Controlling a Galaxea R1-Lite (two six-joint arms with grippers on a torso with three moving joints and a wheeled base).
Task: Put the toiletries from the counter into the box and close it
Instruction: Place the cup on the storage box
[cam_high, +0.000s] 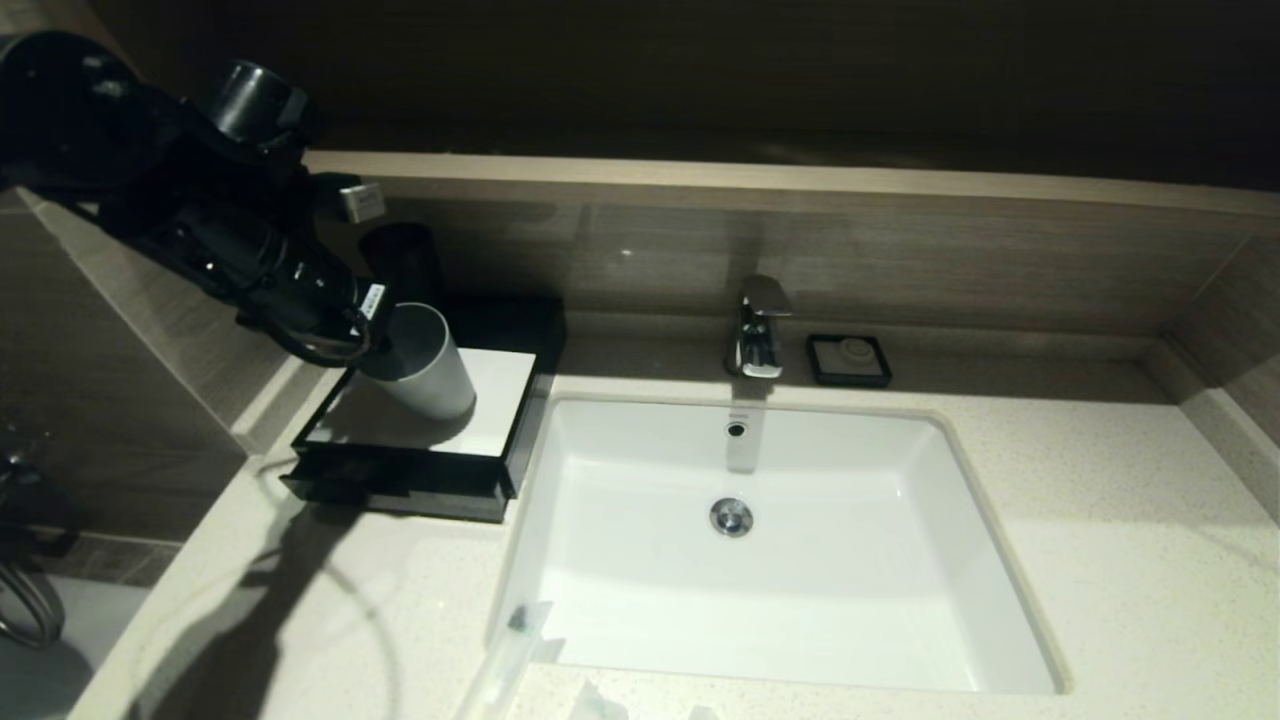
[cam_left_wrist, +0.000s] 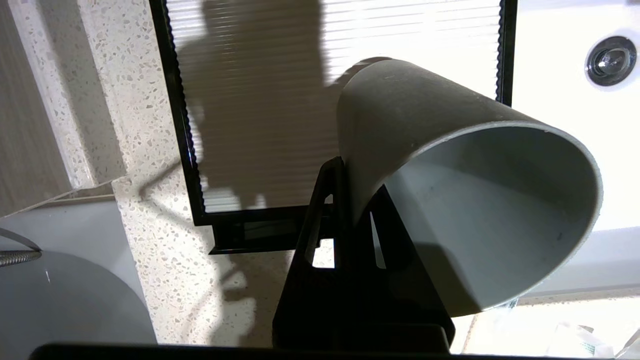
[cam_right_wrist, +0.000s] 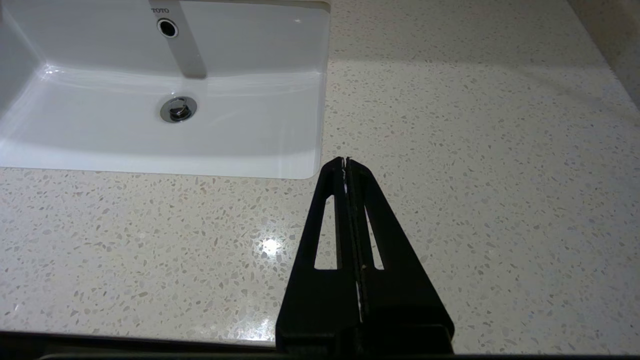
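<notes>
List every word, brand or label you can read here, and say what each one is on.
"TOTO": on the back wall of the sink basin, above the overflow hole.
Small mark above the overflow hole in the head view: too small to read.
Green print on a wrapped packet at the edge of the left wrist view: too blurred to read.
White tags on the left arm: unreadable.

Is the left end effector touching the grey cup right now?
Touching. The left wrist view shows the left end effector shut on the grey cup, its wall pinched between the fingers.
</notes>
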